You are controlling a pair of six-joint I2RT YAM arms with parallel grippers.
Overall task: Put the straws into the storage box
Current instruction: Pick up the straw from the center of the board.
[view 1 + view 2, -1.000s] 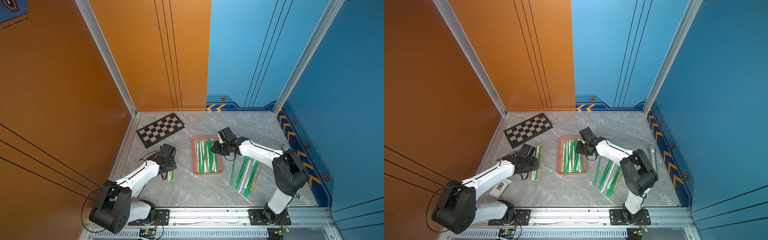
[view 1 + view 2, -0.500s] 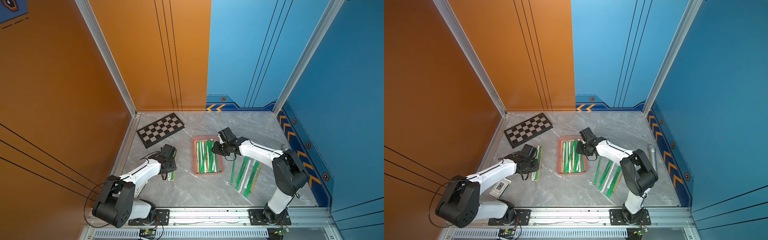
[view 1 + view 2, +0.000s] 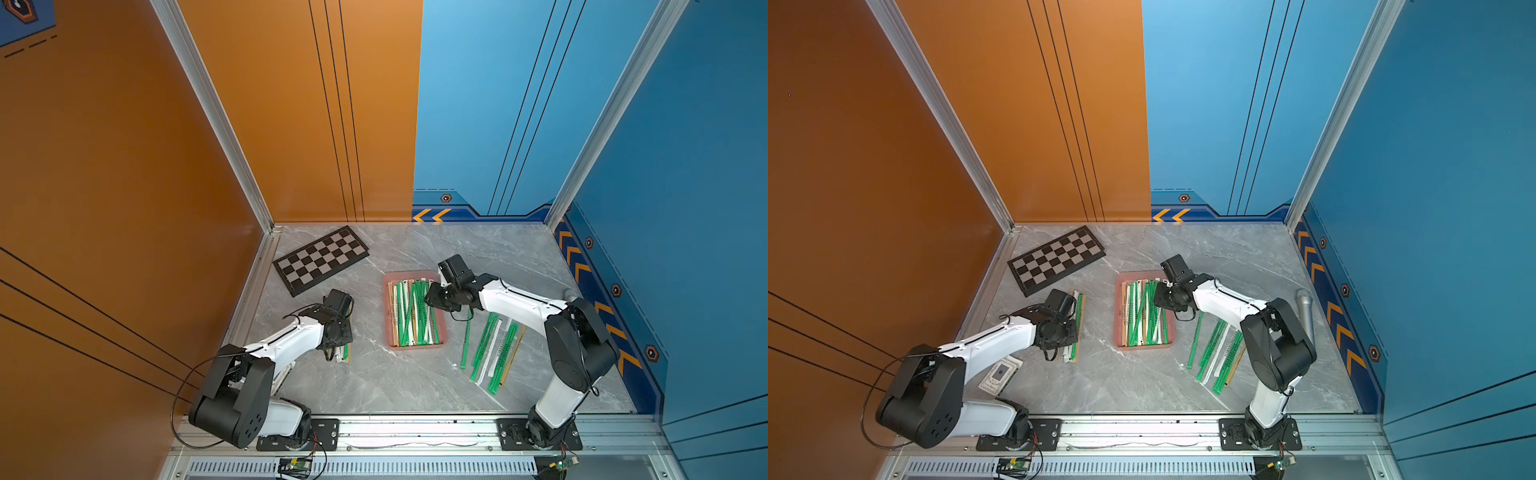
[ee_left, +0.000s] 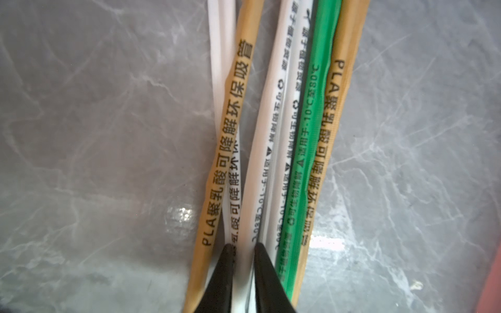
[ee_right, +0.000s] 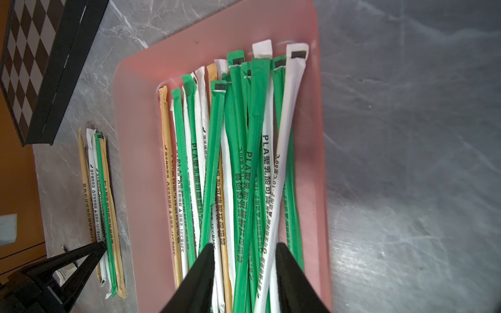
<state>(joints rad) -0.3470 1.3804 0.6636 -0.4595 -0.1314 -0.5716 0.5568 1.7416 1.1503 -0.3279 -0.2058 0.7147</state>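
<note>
Nearest, by the left arm's base, a printed card (image 3: 1000,374) lies flat on the grey marbled counter (image 3: 395,382). Near right, a loose spread of straws (image 3: 484,347) in green, white and tan lies fanned on the counter, running roughly near to far, just right of the storage box (image 3: 415,345) and outside it. Left of the box and apart from it is a small bundle (image 3: 1074,349) of tan, white and green wrapped straws, side by side on the counter. The left claw (image 4: 245,250) is down over it. Its black fingertips (image 4: 229,253) are close together with a white straw filling the narrow gap, but I cannot tell whether they truly pinch it. The pink box sits mid-counter, shallow and low-rimmed, holding a crowded layer of straws lengthwise, a few crossing at slight angles. The right claw (image 5: 245,252) is over the box's right side, fingers apart with several green and white straws lying between them; no squeeze shows. Farther right, near the counter's edge, lies a grey metal cylinder (image 3: 1305,309). In the far left corner a black-and-grey chequered board (image 3: 320,259) lies flat, angled.
</note>
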